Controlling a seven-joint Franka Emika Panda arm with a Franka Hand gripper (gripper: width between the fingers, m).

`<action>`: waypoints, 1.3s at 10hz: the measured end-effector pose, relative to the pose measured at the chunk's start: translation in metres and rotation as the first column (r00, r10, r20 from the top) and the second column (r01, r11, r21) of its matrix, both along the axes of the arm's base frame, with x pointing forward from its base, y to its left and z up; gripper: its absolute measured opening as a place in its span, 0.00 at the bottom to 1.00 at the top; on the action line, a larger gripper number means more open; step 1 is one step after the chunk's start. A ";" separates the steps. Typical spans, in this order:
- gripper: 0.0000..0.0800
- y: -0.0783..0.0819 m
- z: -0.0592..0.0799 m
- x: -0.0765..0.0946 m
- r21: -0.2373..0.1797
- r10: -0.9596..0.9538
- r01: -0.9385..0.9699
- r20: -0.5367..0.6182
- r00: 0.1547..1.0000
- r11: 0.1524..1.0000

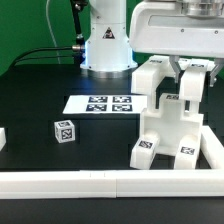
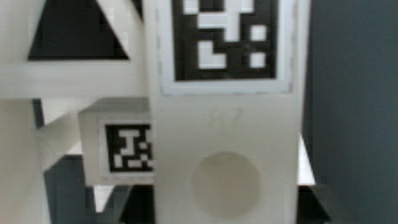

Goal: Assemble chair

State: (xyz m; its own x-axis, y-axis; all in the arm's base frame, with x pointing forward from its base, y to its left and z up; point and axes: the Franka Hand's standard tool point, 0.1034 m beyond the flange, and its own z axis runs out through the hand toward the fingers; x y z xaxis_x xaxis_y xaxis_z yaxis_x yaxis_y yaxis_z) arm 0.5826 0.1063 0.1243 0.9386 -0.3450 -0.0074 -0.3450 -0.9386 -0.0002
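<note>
Finds the chair (image 1: 170, 125), partly put together, standing at the exterior view's right on the black surface (image 1: 40, 95), close to the white border rail (image 1: 90, 182) along the near edge. Makes out blocky white uprights and cross pieces with square tags low on the near faces. Cannot make out how the pieces join: white on white, edges lost in glare.

Places the hand (image 1: 188, 78) straight above, down at the top of the tallest upright, with dark fingers (image 1: 176, 72) on either side of that piece. Cannot tell whether pressed onto the part or standing just off it: fingertips small, blurred and partly covered by the white piece in front. Loses the rest of the arm at the picture's upper edge.

Gets no help from the wrist view. Shows only one tall white panel (image 2: 222, 110) of the chair, very near and soft, with a large tag (image 2: 226, 40) cut off at the edge and a shallow oval hollow (image 2: 228, 180) further along. Shows behind it a second piece with a smaller tag (image 2: 128, 145), half covered. Cannot pick out the fingers there.

Elsewhere in the exterior view, finds the marker board (image 1: 100, 103) flat near the middle, close to the chair. Sees a loose tagged block (image 1: 65, 130) nearer the rail, apart from both. Catches a white piece (image 1: 3, 138) at the exterior view's left edge, cut off and not to be named.
</note>
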 end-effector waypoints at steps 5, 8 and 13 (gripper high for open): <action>0.36 -0.005 -0.016 0.003 -0.013 -0.004 0.004 -0.002 1.000 1.000; 0.36 -0.020 -0.026 0.009 -0.021 0.013 -0.013 0.023 1.000 1.000; 0.36 -0.049 -0.025 0.026 -0.030 0.069 -0.067 0.086 0.994 0.997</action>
State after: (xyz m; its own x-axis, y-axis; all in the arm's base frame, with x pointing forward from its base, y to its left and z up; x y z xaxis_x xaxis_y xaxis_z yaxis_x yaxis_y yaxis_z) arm 0.6084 0.0570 0.0993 0.9564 -0.2796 0.0841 -0.2804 -0.9599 -0.0019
